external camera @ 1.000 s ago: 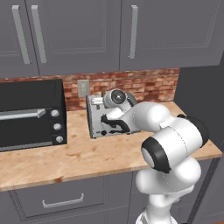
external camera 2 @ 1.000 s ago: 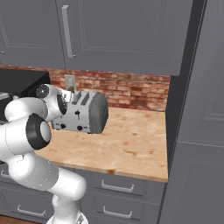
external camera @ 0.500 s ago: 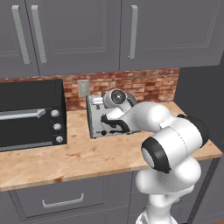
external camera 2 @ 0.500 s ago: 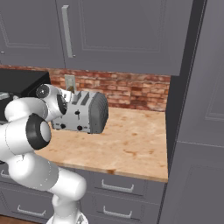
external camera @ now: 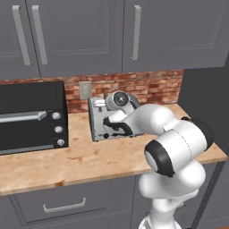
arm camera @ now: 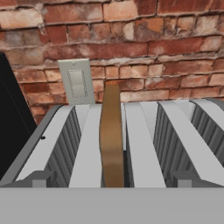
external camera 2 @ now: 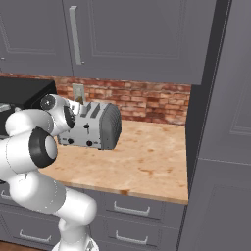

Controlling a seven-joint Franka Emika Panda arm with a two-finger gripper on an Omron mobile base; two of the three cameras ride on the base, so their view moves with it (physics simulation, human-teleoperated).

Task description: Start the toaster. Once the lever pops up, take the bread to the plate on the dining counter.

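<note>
One toaster, one slice, arm at the toaster's top.

Left base view: one toaster [external camera: 99, 120] beside one black toaster oven [external camera: 31, 117] with three knobs; no writing readable. Right base view: one black lever and two knobs on the toaster's front. Hand view: one bread [arm camera: 111, 135] slice upright in a slot, one wall outlet [arm camera: 77, 82] behind. Jaws spread wide, holding nothing.

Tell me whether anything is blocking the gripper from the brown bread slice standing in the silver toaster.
Nothing visible does. In the hand view the thin brown bread slice stands upright in a slot of the silver-grey toaster, directly ahead, with open space above it.
</note>
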